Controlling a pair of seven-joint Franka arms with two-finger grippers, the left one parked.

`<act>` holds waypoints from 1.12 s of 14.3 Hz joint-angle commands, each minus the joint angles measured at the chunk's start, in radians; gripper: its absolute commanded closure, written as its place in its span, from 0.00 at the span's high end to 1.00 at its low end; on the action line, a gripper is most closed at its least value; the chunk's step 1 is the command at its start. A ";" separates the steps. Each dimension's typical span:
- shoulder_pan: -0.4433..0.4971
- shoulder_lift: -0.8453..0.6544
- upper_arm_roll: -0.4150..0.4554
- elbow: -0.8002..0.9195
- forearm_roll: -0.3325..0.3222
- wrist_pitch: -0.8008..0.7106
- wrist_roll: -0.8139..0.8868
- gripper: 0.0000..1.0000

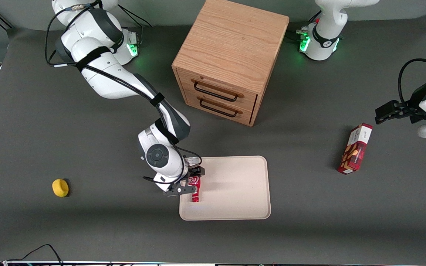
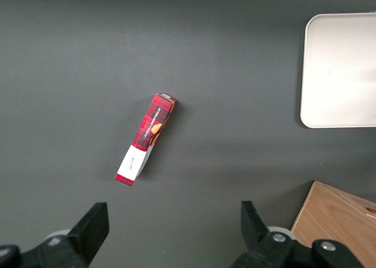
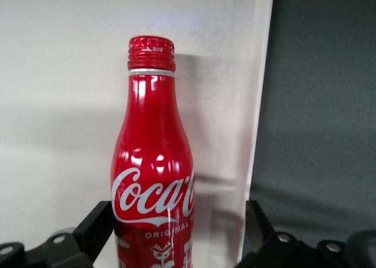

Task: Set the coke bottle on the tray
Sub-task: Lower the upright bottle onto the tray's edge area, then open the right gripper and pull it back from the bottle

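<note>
Bottle, closest to the wrist lens: coke bottle (image 3: 154, 162) fills the right wrist view, lying lengthwise between the two dark fingers (image 3: 97, 224).
Gripper: gripper (image 1: 192, 181) sits low over the tray's edge toward the working arm's end of the table; fingers stand apart on either side of the bottle's lower body, with a visible gap on one side, so I read them as released rather than clamped.
Bottle position: in the front view the coke bottle (image 1: 195, 189) lies on its side on the tray (image 1: 235, 188), just inside the rim, cap end pointing toward the front camera.
Tray: cream, flat, low rim, rounded corners; its rim (image 3: 258, 103) runs alongside the bottle, near it.
Step in hand, as I judge it: letting go and clearing off; placement looks essentially made.
How to do it well: lift straight up without brushing the round body, since a bottle lying down can roll; it lies near the rim, which should stop it rolling off that way.
Bottle looks: glossy red, white script logo, ribbed red cap with a thin silvery ring under it; base end hidden by the gripper.
Elsewhere: wooden drawer cabinet (image 1: 231, 59), red snack box (image 1: 356, 153), small yellow object (image 1: 60, 187), all well apart from the tray.
</note>
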 commanded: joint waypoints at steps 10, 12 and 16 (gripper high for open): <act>-0.064 -0.220 0.009 -0.010 -0.011 -0.222 -0.012 1.00; -0.087 -0.310 0.008 -0.009 -0.006 -0.350 -0.012 1.00; -0.153 -0.504 -0.026 -0.009 0.073 -0.613 -0.030 1.00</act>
